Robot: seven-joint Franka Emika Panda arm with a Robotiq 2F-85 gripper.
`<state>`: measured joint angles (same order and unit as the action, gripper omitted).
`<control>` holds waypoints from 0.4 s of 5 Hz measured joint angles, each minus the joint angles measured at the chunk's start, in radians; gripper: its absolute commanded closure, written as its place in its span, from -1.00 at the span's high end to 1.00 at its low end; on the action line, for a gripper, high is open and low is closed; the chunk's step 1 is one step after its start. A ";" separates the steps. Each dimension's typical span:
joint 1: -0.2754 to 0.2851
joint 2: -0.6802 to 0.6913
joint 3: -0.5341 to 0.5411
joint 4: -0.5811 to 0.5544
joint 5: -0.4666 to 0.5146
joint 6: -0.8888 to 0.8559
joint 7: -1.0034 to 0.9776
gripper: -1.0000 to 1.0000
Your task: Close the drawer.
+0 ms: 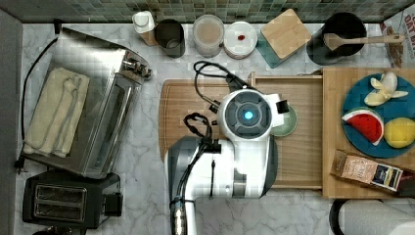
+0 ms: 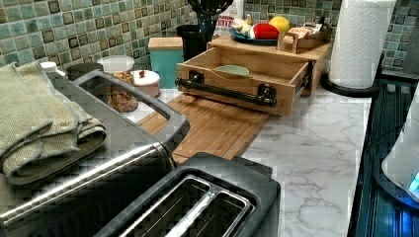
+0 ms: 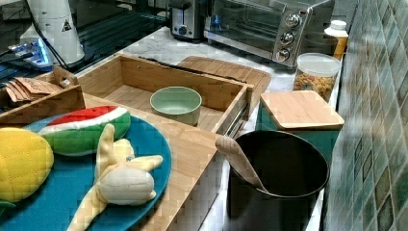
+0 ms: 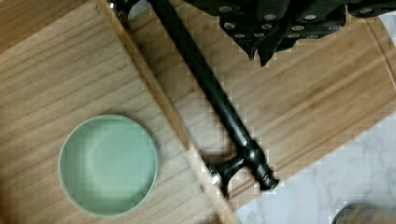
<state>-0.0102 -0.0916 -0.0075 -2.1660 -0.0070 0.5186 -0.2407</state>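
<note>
The shallow light-wood drawer looks rigid and free-sliding; push its long black bar handle. The black gripper hovers beside it, jaws seemingly pressed together.

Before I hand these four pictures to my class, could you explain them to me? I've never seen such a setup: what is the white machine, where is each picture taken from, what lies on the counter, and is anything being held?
The white machine is a robot arm, seen from above in the top view. Two more cameras look across the same kitchen counter from opposite sides, and the fourth sits on the arm's wrist, looking down past the gripper.

The job concerns the drawer, a shallow wooden box with a black bar handle. It stands pulled out, over a cutting board, with a green bowl inside.

Around it are a toaster oven, a toaster, jars and a blue plate of toy food.

The gripper hangs above the cutting board near the handle, holding nothing.
</note>
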 measured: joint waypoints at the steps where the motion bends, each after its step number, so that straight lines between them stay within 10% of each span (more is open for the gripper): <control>1: 0.037 -0.006 0.017 -0.037 0.006 0.047 -0.107 -1.00; 2: 0.059 -0.007 0.039 -0.088 0.013 0.134 -0.288 -1.00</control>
<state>0.0492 -0.0986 0.0315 -2.2539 0.0062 0.6523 -0.5283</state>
